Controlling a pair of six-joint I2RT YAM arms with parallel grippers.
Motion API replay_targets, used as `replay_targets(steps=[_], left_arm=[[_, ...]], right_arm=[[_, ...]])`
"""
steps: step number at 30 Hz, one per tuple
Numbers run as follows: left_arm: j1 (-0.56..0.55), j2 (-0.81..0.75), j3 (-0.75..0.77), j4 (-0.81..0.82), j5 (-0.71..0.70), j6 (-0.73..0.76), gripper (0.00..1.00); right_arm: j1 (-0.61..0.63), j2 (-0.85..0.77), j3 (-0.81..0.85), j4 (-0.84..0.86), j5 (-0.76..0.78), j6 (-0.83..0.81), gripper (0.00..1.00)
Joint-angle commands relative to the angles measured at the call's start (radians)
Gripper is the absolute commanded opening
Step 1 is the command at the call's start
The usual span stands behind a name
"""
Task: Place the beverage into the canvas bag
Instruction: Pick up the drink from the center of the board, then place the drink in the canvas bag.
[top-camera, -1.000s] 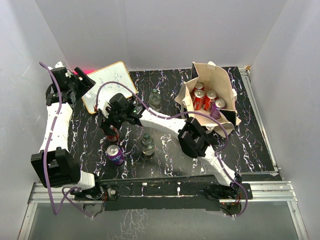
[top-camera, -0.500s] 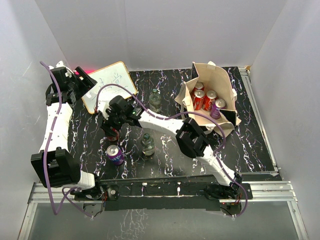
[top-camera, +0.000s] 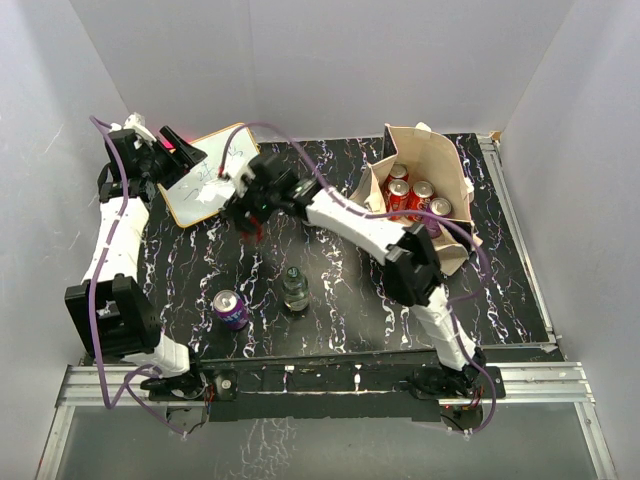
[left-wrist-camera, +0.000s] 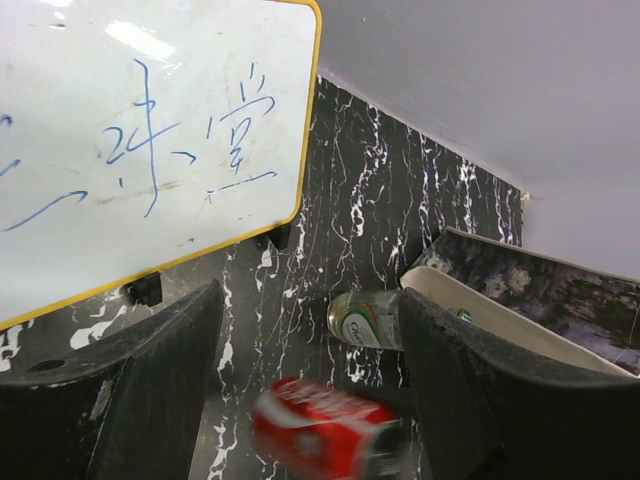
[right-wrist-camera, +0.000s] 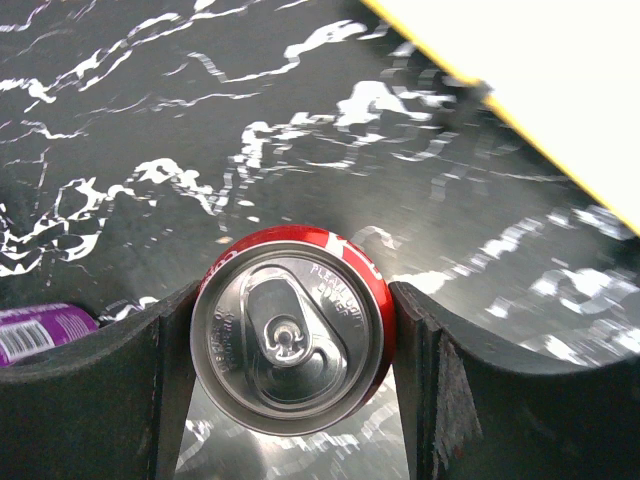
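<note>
R gripper (right-wrist-camera: 295, 300) was clamped on a red aluminium drink can w/ silver top (right-wrist-camera: 290, 345), a finger pressed to each side. It was over the black, white-veined marble-look tabletop (right-wrist-camera: 150, 120), nr the yellow-framed whiteboard (right-wrist-camera: 540, 70), w/ a purple can (right-wrist-camera: 40, 330) low left in the wrist view. The tall beige canvas bag (top-camera: 420, 145) stood open at far right, well apart from the held can, w/ red cans (top-camera: 398, 197) inside; L gripper (left-wrist-camera: 310, 350) hung by the whiteboard, jaws apart, nothing held.

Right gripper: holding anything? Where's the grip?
Yes. The right gripper holds the red can, its fingers pinching opposite sides of the can's body just below the top rim.
</note>
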Motion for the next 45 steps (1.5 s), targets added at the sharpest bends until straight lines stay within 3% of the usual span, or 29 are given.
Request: replay_targets(steps=[1,16,23,32,45], left_arm=[[-0.025,0.028,0.043,0.076,0.075,-0.031,0.68],[-0.287,0.146,0.11,0.239,0.153,-0.046,0.68],[-0.407,0.214,0.181,0.281,0.163,-0.033,0.68],[-0.577,0.278,0.237,0.308,0.151,0.009,0.68],[-0.695,0.382,0.318,0.329,0.125,0.036,0.68]], right_arm=[[-0.057,-0.295,0.037,0.058,0.102,-0.061,0.08],[-0.115,-0.66,-0.03,-0.036,0.315,-0.231,0.08],[-0.336,-0.798,-0.166,-0.078,0.28,-0.158,0.08],[-0.558,-1.02,-0.505,-0.075,0.236,-0.098,0.08],[-0.633,-1.0,-0.673,-0.008,0.205,-0.039,0.08]])
